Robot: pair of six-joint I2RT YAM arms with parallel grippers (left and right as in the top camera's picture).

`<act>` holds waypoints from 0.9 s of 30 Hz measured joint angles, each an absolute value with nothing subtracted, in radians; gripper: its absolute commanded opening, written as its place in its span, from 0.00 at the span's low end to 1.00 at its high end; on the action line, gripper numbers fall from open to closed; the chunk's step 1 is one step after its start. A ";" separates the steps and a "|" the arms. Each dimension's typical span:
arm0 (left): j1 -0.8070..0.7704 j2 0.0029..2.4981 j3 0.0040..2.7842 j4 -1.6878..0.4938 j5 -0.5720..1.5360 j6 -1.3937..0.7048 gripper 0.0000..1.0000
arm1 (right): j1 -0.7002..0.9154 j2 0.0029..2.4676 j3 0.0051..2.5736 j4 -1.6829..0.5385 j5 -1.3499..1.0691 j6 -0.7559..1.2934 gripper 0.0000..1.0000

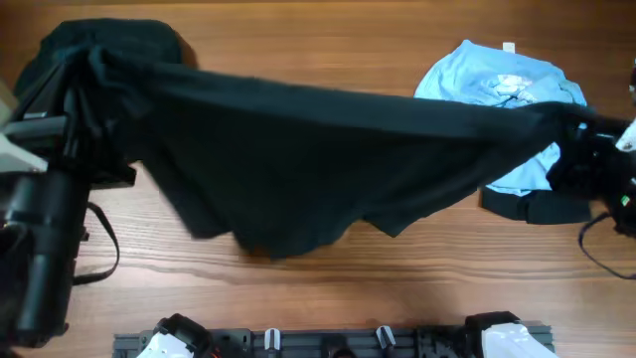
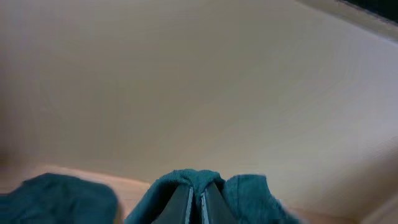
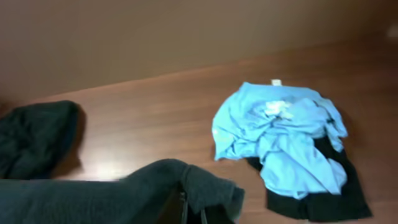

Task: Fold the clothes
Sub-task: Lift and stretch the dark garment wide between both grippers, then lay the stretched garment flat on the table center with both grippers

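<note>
A dark teal garment [image 1: 298, 149] hangs stretched in the air between my two grippers, above the wooden table. My left gripper [image 1: 94, 62] is shut on its left end; in the left wrist view the cloth [image 2: 193, 183] wraps over the closed fingers [image 2: 198, 202]. My right gripper [image 1: 571, 121] is shut on its right end; in the right wrist view the cloth [image 3: 155, 183] drapes over the fingers [image 3: 193, 214]. A crumpled light blue shirt [image 1: 502, 89] lies at the back right, also in the right wrist view [image 3: 280, 137].
A black garment [image 1: 542, 207] lies under the blue shirt's near edge, also seen in the right wrist view [image 3: 323, 193]. A dark bunched cloth [image 3: 34, 134] lies at the far left of the table. The arm bases [image 1: 328, 340] stand at the table's front edge.
</note>
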State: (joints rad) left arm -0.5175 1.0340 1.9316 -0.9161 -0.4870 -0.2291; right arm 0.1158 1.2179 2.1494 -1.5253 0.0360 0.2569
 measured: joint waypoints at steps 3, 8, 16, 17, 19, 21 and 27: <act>-0.517 1.092 1.934 -0.951 -0.527 -0.229 0.04 | 0.116 1.267 2.152 -1.542 0.059 0.268 0.04; -0.511 1.319 1.935 -0.942 -0.591 -0.229 0.04 | 0.116 1.482 2.153 -1.503 0.081 0.267 0.04; -0.408 1.665 1.934 -0.748 -0.606 -0.223 0.04 | 0.067 1.834 2.153 -1.209 0.028 0.224 0.04; -0.392 1.703 1.934 -0.710 -0.605 -0.222 0.04 | 0.056 1.882 2.153 -1.156 0.015 0.215 0.04; -0.355 1.800 1.934 -0.638 -0.605 -0.222 0.04 | 0.037 2.002 2.153 -1.026 -0.012 0.203 0.04; -0.334 1.865 1.934 -0.580 -0.605 -0.223 0.14 | 0.033 2.090 2.153 -0.916 -0.025 0.190 0.04; -0.294 2.070 1.934 -0.387 -0.605 -0.219 1.00 | 0.034 2.284 2.152 -0.694 -0.047 0.165 1.00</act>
State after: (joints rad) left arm -0.2943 2.0701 1.9339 -0.3866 -0.6048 -0.2188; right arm 0.0338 2.2845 2.1521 -0.6941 -0.0471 0.1646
